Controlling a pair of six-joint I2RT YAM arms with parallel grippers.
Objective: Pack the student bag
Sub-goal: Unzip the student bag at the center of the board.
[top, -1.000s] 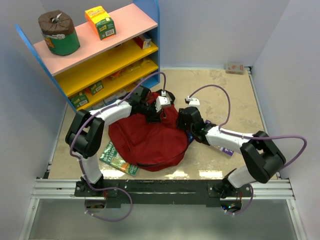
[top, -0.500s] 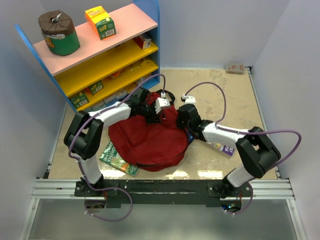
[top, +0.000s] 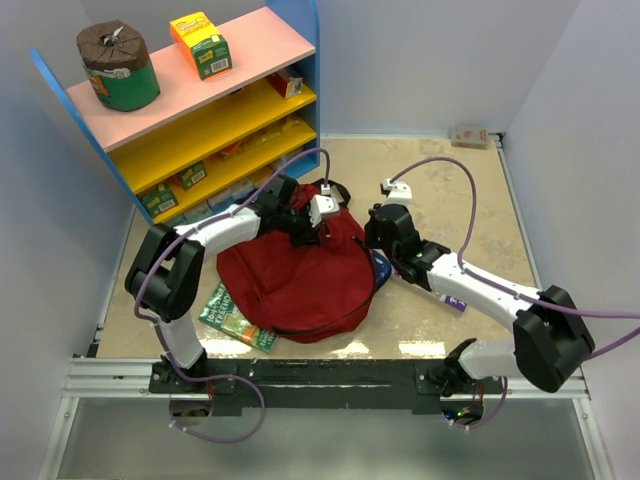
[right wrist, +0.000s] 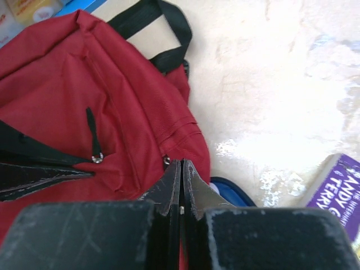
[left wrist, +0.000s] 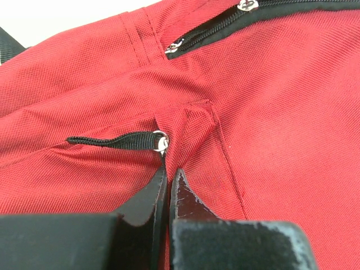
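The student bag (top: 295,285) is a large dark-red backpack lying flat mid-table, black handle (right wrist: 163,34) at its far end. My left gripper (top: 300,232) rests on the bag's upper part. In the left wrist view it (left wrist: 170,169) is shut, pinching the red fabric just below a silver zipper slider (left wrist: 161,141) with a black pull cord (left wrist: 107,139). My right gripper (top: 375,250) is above the bag's right edge. In the right wrist view it (right wrist: 181,161) is shut in the air above the bag's edge by a small zipper ring (right wrist: 166,161), a metal bit showing between the jaws.
A blue pencil case (top: 382,268) sticks out under the bag's right edge (right wrist: 233,192). A purple book (top: 450,300) lies right of it, a green book (top: 235,318) under the bag's left side. A blue shelf unit (top: 200,110) stands far left, a small box (top: 470,135) at the far right.
My right arm's elbow has swung out to the right and its wrist has shifted slightly right, above the bag's edge. The left arm and the bag have hardly moved.
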